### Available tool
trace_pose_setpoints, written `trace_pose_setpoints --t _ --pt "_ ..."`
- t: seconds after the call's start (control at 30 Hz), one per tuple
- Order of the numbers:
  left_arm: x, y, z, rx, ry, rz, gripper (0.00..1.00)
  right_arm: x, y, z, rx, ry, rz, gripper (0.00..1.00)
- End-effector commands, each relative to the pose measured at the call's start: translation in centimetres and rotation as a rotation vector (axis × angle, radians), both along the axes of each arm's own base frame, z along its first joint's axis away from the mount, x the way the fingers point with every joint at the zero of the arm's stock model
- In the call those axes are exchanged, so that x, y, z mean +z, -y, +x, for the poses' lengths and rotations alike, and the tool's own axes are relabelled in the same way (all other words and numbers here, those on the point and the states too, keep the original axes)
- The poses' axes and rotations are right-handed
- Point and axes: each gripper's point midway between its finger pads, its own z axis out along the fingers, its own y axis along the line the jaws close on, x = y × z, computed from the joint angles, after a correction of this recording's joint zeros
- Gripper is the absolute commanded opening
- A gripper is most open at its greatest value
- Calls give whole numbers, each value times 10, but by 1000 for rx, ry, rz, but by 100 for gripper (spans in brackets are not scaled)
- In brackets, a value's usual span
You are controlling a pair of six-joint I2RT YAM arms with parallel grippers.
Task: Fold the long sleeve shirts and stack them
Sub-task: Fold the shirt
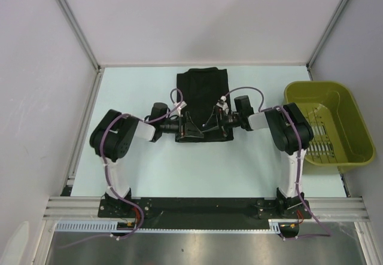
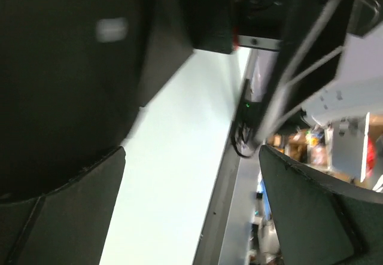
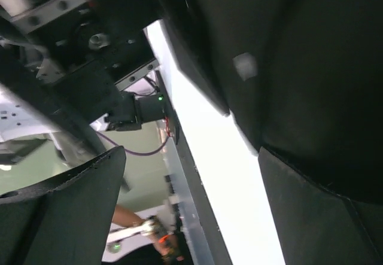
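A black long sleeve shirt [image 1: 202,88] lies folded into a rectangle at the back middle of the pale table [image 1: 179,169]. Both grippers hover over its near edge, facing each other. My left gripper [image 1: 190,127] is open and empty; in the left wrist view its jaws [image 2: 191,211] stand wide apart over bare table, with the shirt [image 2: 60,67] at the upper left. My right gripper [image 1: 214,121] is open and empty; in the right wrist view its jaws [image 3: 191,211] are spread, with the shirt [image 3: 287,67] at the upper right. I see no second shirt.
An olive-green plastic basket [image 1: 317,87] stands at the right edge of the table, next to the right arm. White walls close in the back and both sides. The arm bases sit on a black rail at the near edge.
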Motion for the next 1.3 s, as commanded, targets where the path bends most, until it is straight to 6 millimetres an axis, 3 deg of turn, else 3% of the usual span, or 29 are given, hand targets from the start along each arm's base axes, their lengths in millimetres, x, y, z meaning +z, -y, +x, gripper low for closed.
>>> trace_pose_setpoints --t 0.0,0.13,0.23,0.3,0.33,0.4,0.47,0.53,0.63,0.7,0.8,0.9,0.93,1.0,1.1,1.13,1.23,1.27 --pt "-37 -12 15 89 -90 25 99 -42 18 8 -68 -84 -28 100" --pt "-61 -40 14 148 -151 85 100 -61 45 -3 -101 -148 -75 100" --pt "-69 -61 1 163 -170 103 99 -62 63 -16 -98 -180 -86 100" --pt "-64 -75 0 185 -160 109 100 -62 77 -24 -90 -187 -105 100" --pt "-69 -83 -11 178 -179 132 99 -53 80 -24 -87 -182 -105 100" --pt "-53 -96 -9 183 -131 117 99 -43 91 -28 -77 -182 -119 100" --pt "-37 -101 -14 132 -65 126 100 -14 97 -12 -73 -95 -103 99" --pt "2 -97 -1 97 68 109 100 17 93 0 -52 -17 -80 100" --pt "48 -76 21 63 185 60 99 42 76 18 -42 52 -51 100" --pt "60 -54 31 43 248 28 99 54 60 39 -57 95 -10 100" --pt "67 -24 46 42 245 -21 99 44 36 59 -44 133 14 100" --pt "45 -6 68 95 144 -34 99 24 23 80 -60 129 20 100" --pt "31 -2 78 111 109 -24 99 18 22 86 -66 127 18 100" --pt "20 -2 93 152 82 -35 99 -4 26 102 -90 111 -3 100" --pt "-12 -25 116 246 19 19 99 -28 44 116 -115 112 -49 100" --pt "-22 -42 126 296 -1 40 99 -32 48 116 -110 123 -60 100" --pt "-43 -72 122 341 -62 85 99 -43 66 102 -100 80 -105 100" --pt "-37 -78 119 340 -55 84 100 -42 69 93 -92 39 -119 100"
